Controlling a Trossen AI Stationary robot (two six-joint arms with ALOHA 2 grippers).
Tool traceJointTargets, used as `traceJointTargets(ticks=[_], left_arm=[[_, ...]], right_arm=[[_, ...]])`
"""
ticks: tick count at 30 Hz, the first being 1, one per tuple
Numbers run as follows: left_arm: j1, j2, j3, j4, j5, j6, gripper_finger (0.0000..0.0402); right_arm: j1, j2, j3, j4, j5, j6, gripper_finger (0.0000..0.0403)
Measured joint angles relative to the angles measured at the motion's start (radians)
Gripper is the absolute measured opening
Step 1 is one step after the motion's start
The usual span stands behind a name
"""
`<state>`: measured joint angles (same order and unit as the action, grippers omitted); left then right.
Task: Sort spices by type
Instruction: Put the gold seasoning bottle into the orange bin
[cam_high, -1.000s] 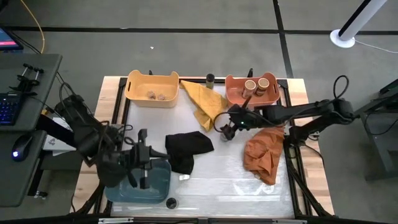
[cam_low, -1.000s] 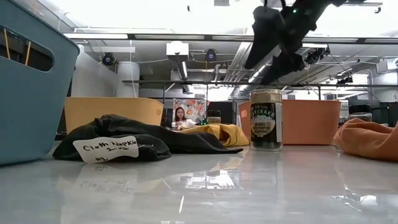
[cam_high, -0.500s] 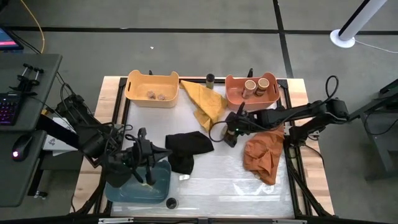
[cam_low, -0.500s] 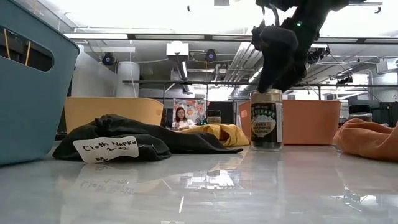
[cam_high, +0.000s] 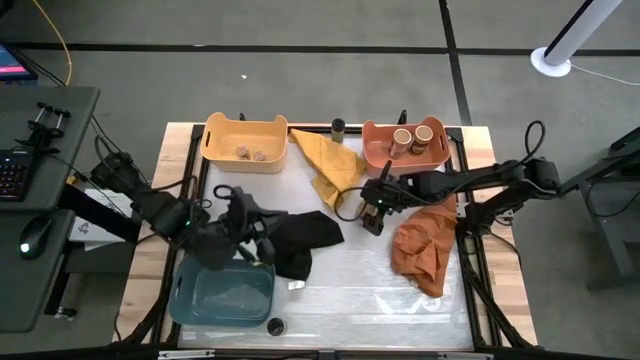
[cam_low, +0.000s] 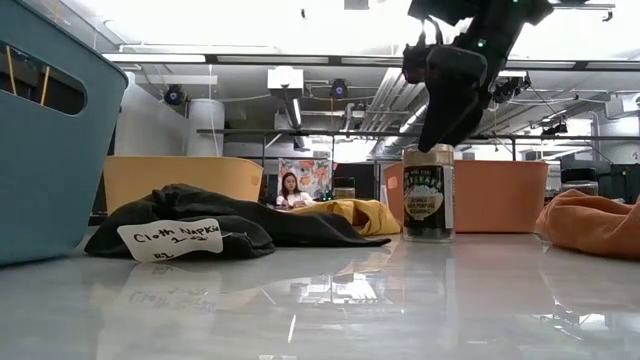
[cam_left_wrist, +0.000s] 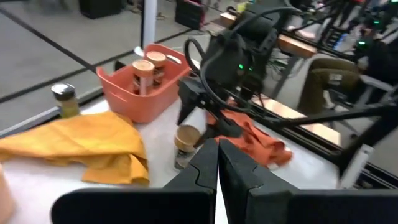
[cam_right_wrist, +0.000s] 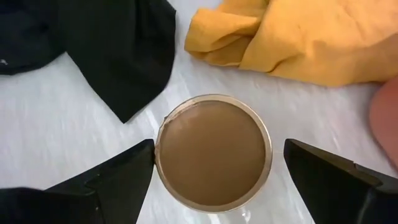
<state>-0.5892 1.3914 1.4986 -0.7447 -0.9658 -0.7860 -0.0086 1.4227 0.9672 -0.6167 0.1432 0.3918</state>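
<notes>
Near the centre of the high view, the right tool (cam_high: 371, 207) hangs directly over a tan-lidded spice jar (cam_right_wrist: 213, 152) standing upright on the worktop (cam_high: 350, 285). In the right wrist view its two fingers (cam_right_wrist: 121, 171) stand spread wide on either side of the lid, released and not touching it. In the low view the jar (cam_low: 428, 192) stands alone with the tool (cam_low: 447, 95) just above its lid.

The jar sits between the black cloth (cam_high: 300, 238) at centre and the orange cloth (cam_high: 424, 245) toward the right, just below the yellow cloth (cam_high: 330, 160).

Two more tan-lidded jars (cam_high: 412, 137) stand in the salmon bin (cam_high: 375, 148) at upper right. A dark-lidded jar (cam_high: 338, 127) stands at the top edge between the salmon bin and the yellow bin (cam_high: 245, 145), which holds brown lumpy pieces (cam_high: 250, 153). Another dark-lidded jar (cam_high: 275, 326) lies at the bottom edge beside the blue bin (cam_high: 222, 298).

The left tool (cam_high: 250, 222) is at centre left, above the blue bin and beside the black cloth; its fingers (cam_left_wrist: 205, 171) are pressed together, clenched on nothing.
</notes>
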Motion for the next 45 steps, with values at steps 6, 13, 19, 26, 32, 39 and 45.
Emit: traceJointTargets(ticks=[6,13,19,26,32,39,45], left_arm=[[0.099,0.0,0.0,0.003,0.021,0.079,0.0],[0.195,0.0,0.0,0.002,0.065,0.241,0.0],[0.297,-0.009,0.0,-0.021,0.104,0.448,0.0],[0.469,-0.076,0.0,-0.079,0.173,0.664,0.0],[0.689,-0.157,-0.037,0.098,0.447,0.835,0.0],[0.86,-0.242,-0.352,0.578,0.851,0.694,0.0],[0.823,-0.245,-0.553,0.689,0.873,0.48,0.0]], right_arm=[[-0.017,0.084,-0.001,0.02,-0.059,0.0,0.0341],[-0.015,0.129,-0.002,0.105,-0.084,0.058,0.0328],[-0.015,0.128,0.0,0.086,-0.065,0.133,0.0286],[-0.019,0.11,0.08,-0.06,-0.049,0.195,0.0275],[-0.09,0.089,0.381,-0.337,0.194,0.093,0.0275],[-0.33,0.086,0.587,-0.534,0.351,-0.074,0.0275],[-0.57,0.04,0.489,-0.576,0.254,-0.158,0.0275]])
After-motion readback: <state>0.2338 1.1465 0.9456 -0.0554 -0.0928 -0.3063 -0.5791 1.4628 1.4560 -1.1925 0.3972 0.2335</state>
